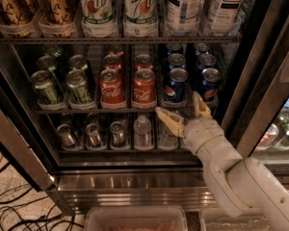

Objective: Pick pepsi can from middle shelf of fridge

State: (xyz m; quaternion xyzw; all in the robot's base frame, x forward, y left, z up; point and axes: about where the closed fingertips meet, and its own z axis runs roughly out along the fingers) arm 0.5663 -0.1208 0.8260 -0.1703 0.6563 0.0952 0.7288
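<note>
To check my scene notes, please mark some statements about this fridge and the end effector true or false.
1. The end effector is open and empty, before the thin dark wire middle shelf. True.
2. The short blue aluminium Pepsi cans stand left of the red Coca-Cola cans. False: they stand right.
3. Green cans fill that shelf's left end. True.
4. The tall 7up bottles stand below the cans. False: one rack above.

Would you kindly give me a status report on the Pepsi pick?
Gripper open, at front edge of middle shelf, just below Pepsi can. Can upright, not gripped. Coca-Cola can close beside it.
</note>
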